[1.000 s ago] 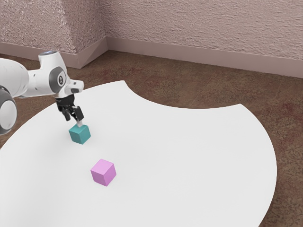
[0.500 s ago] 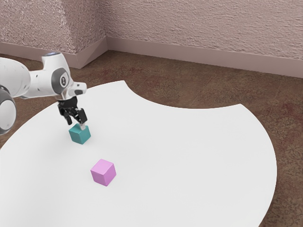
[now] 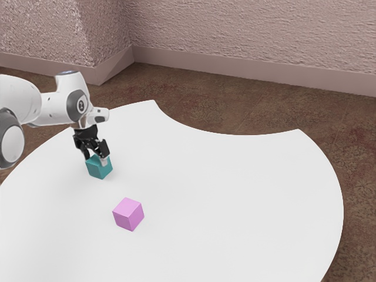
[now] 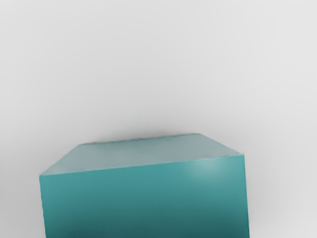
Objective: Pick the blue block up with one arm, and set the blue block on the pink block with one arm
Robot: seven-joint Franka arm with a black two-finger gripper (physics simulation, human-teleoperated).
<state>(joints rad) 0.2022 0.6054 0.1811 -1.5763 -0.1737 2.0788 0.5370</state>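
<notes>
A blue-green block (image 3: 100,170) rests on the white table (image 3: 235,188) toward the exterior view's left. My gripper (image 3: 96,155) is directly over it, open, with its black fingers (image 3: 104,150) lowered to the block's top edges on two sides. I cannot make out any squeeze on the block. In the wrist view the blue block (image 4: 143,193) looms large just under my hand. The pink block (image 3: 128,214) sits on the table nearer the front, a short way from the blue block and apart from it.
The white table has a curved cut-out in its far edge (image 3: 176,126). Brown floor (image 3: 247,100) and rough pinkish walls surround it. Open tabletop stretches to the exterior view's right of both blocks.
My gripper has come down from just above the blue block until its fingers straddle the block's top. Neither block has moved.
</notes>
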